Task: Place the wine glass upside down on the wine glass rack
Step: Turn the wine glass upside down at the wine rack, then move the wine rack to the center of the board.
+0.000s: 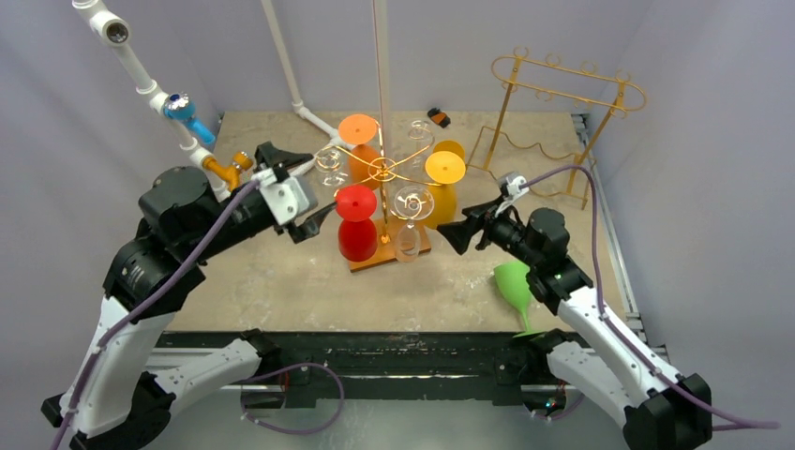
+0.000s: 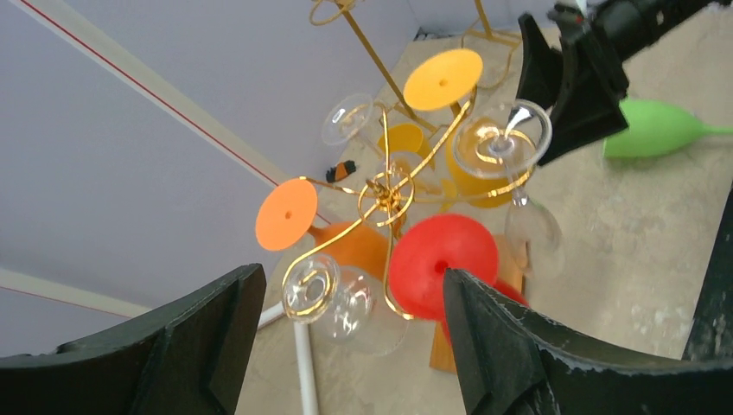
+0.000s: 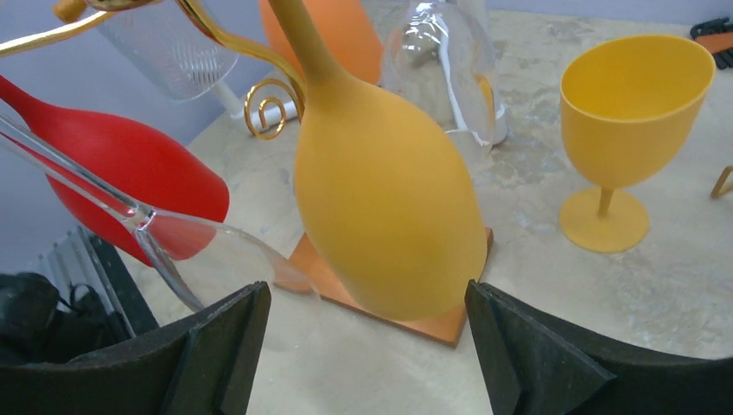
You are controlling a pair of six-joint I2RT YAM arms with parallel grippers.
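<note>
The gold wire wine glass rack (image 1: 382, 169) stands mid-table on an orange base (image 1: 389, 255). Red (image 1: 356, 220), orange (image 1: 358, 131), amber (image 1: 443, 173) and clear (image 1: 412, 202) glasses hang upside down on it. A green wine glass (image 1: 514, 286) lies on its side by the right arm and also shows in the left wrist view (image 2: 657, 128). My left gripper (image 1: 302, 192) is open and empty just left of the rack, facing a clear hanging glass (image 2: 333, 298). My right gripper (image 1: 461, 228) is open and empty right of the rack, close to the amber glass (image 3: 385, 190).
A yellow glass (image 1: 450, 148) stands upright behind the rack and shows in the right wrist view (image 3: 631, 112). A second gold rack (image 1: 562, 103) stands at the back right. White pipes (image 1: 141, 75) rise at the back left. A small dark object (image 1: 438, 117) lies by the back wall.
</note>
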